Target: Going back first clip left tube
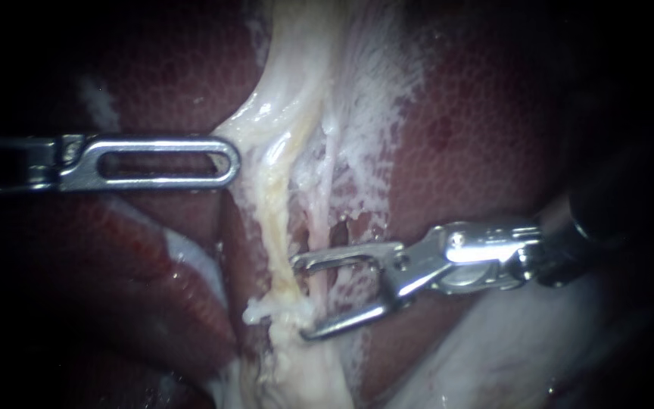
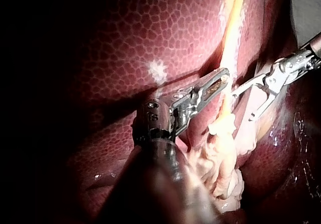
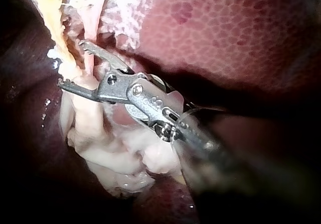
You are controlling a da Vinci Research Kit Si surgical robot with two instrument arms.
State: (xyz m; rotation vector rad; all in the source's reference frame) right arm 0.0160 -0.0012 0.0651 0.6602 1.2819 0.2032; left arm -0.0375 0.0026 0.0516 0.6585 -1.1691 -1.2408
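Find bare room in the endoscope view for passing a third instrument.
Free: bare liver above the right instrument, and liver below the left instrument. Crowded: the middle, where the tubes and white tissue run between both instruments.

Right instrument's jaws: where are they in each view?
Endoscope: right instrument, jaws open astride a thin tube, beside the yellow strand.
Left wrist: right instrument across the yellow strand from the left instrument.
Right wrist: right instrument beside the yellow strand.
Shared landmark: the yellow strand.
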